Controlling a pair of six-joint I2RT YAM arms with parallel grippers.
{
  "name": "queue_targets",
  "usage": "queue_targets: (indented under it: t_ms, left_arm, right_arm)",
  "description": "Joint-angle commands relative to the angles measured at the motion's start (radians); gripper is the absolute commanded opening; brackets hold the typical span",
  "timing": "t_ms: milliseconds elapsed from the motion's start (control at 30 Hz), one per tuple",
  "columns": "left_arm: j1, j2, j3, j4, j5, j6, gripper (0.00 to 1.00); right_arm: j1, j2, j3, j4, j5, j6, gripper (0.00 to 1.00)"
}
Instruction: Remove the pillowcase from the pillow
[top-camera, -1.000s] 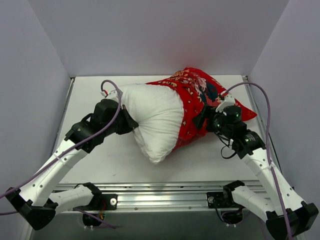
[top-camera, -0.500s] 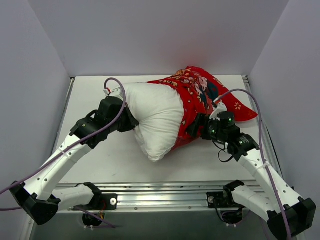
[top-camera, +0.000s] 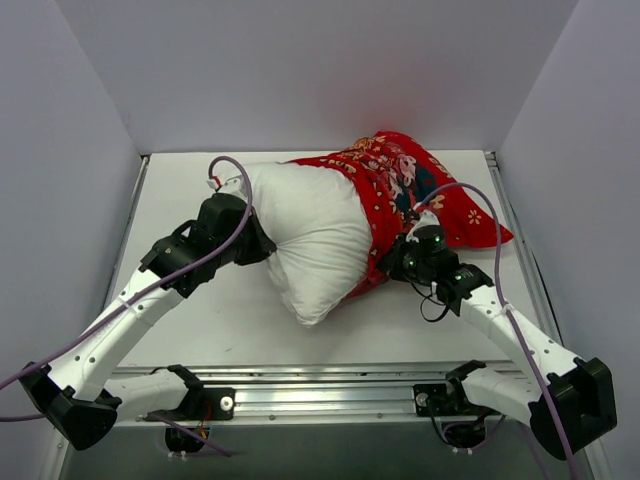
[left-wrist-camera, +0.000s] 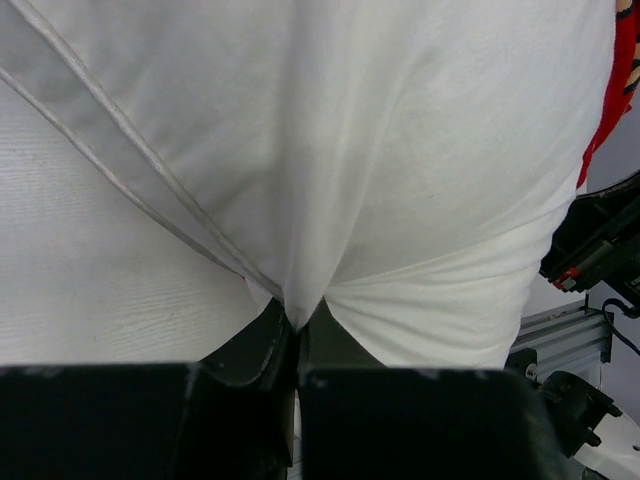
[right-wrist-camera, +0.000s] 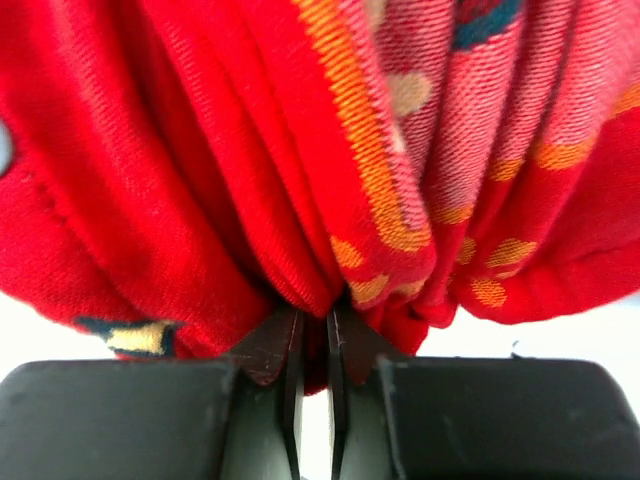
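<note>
- Left gripper (left-wrist-camera: 297, 335): the jaws are clenched on a pinch of white fabric at the edge of the pillow (left-wrist-camera: 400, 150). The cloth is drawn into a tight pucker between the fingertips, just beside a piped seam (left-wrist-camera: 150, 165).
- Purpose, as judged: the pillow is anchored from this side so that it is not dragged along when the cover is pulled.
- Right gripper (right-wrist-camera: 310, 335): the jaws are closed on a bunch of red folds of the pillowcase (right-wrist-camera: 230, 150), with several pleats gathered into the narrow gap. A stitched hem (right-wrist-camera: 45, 215) is seen at the left of the wrist view, so the grip is judged to lie near the open mouth of the cover.
- Purpose, as judged: the cover edge is held so that it can be drawn off to the right, away from the anchored side.
- Position of the goods: pillow and cover are over the white table (top-camera: 200, 330), centre to right-rear, with the left end held up by the left gripper and only the far-right part resting on the table. The bare white pillow is exposed on the left and near side, more than half of it by estimate. The far-right end is enclosed in the red cover, whose loose corner is spread toward the table's right edge.
- The arms are set on opposite sides, well apart, with the pillow between them.
- Progress, as judged: removal is well under way but not complete.
- Risk noted: only a thin pinch is held at the left, so slippage is possible under a hard pull.
</note>
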Motion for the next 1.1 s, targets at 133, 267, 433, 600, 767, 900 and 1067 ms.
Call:
queue_targets:
  t_ms: [133, 267, 433, 600, 767, 900, 1067]
  left_arm:
    - [0.074, -0.088, 0.234, 0.002, 0.02, 0.071, 0.02]
    - [0.183, -0.127, 0.343, -0.111, 0.086, 0.136, 0.02]
    - [0.269, -0.18, 0.417, -0.245, 0.136, 0.163, 0.02]
    - [0.271, -0.211, 0.363, -0.279, 0.163, 0.166, 0.02]
    - [0.258, -0.259, 0.057, -0.034, 0.431, 0.013, 0.02]
    - [0.121, -0.315, -0.222, 0.105, 0.394, -0.067, 0.03]
    - [0.062, -0.41, -0.303, -0.014, 0.217, -0.09, 0.95]
  right_arm:
    - [-0.124, 0.072, 0.037, -0.085, 0.294, 0.001, 0.0]
    - [-0.328, 0.071, 0.03, -0.063, 0.314, 0.041, 0.0]
    - [-0.499, 0.082, 0.031, -0.016, 0.335, 0.143, 0.0]
    - [-0.508, 0.12, 0.045, 0.087, 0.219, 0.141, 0.0]
    - [-0.303, 0.091, 0.089, 0.075, 0.168, 0.061, 0.0]
    - [-0.224, -0.022, 0.117, -0.035, 0.217, 0.027, 0.18]
    - [-0.177, -0.095, 0.2, -0.122, 0.244, -0.036, 0.4]
